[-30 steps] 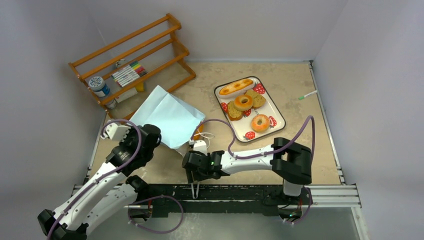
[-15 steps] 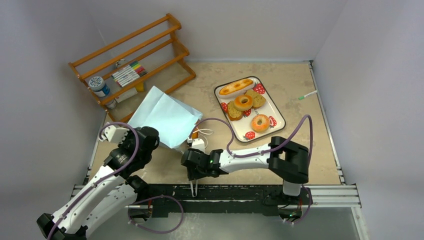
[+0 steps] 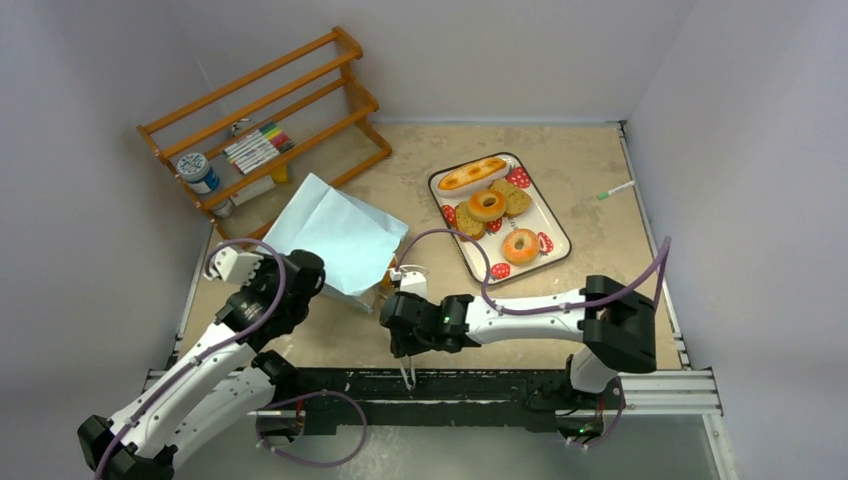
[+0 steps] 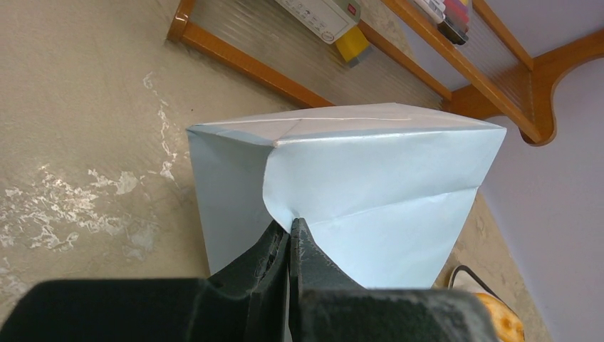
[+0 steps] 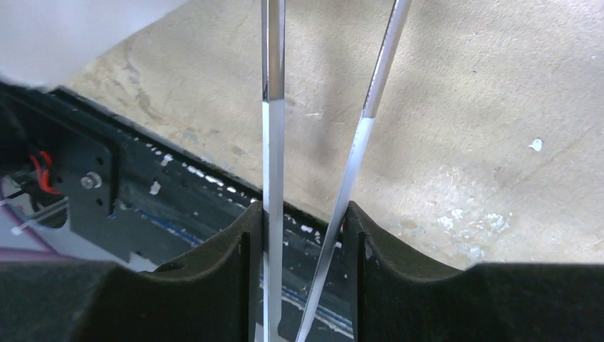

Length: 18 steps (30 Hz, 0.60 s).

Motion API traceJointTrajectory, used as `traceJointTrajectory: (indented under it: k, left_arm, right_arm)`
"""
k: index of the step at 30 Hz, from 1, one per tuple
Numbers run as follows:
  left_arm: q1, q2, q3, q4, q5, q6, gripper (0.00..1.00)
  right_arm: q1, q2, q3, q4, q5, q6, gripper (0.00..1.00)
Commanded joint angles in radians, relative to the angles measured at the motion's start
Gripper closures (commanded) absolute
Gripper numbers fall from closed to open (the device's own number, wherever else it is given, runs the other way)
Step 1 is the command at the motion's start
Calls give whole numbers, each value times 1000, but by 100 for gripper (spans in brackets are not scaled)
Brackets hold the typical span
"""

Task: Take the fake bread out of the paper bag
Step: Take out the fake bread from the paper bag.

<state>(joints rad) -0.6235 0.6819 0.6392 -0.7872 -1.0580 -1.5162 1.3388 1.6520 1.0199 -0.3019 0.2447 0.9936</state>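
Observation:
The pale-blue paper bag (image 3: 335,232) lies on its side at mid left, its mouth toward the right arm. My left gripper (image 3: 312,283) is shut on a fold of the bag's near edge (image 4: 356,185), seen close in the left wrist view (image 4: 290,228). My right gripper (image 3: 405,345) is shut on the metal tongs (image 5: 273,107), just right of the bag's mouth. An orange piece of bread (image 4: 502,322) shows beside the bag. The long loaf (image 3: 472,172), two bagels (image 3: 487,205) (image 3: 520,245) and toast (image 3: 468,222) lie on the strawberry tray (image 3: 556,238).
A wooden rack (image 3: 265,110) with markers and a blue-lidded jar (image 3: 197,170) stands at the back left, close behind the bag. A green-tipped pen (image 3: 617,190) lies at the right edge. A black rail (image 3: 470,385) runs along the near edge under the tongs' ends.
My right arm has shifted to the right with the tongs, its elbow swinging out toward the right edge. My left gripper and the bag have barely moved.

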Motion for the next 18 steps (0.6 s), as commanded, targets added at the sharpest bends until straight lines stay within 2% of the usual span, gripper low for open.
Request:
traceJointTrajectory:
  k: [1, 18]
  left_arm:
    - [2, 34, 14, 51, -37, -29, 100]
    - [1, 123, 33, 100, -52, -48, 100]
  right_arm:
    - [-3, -88, -9, -26, 32, -9, 74]
    - [-3, -276, -44, -114, 59, 10, 83]
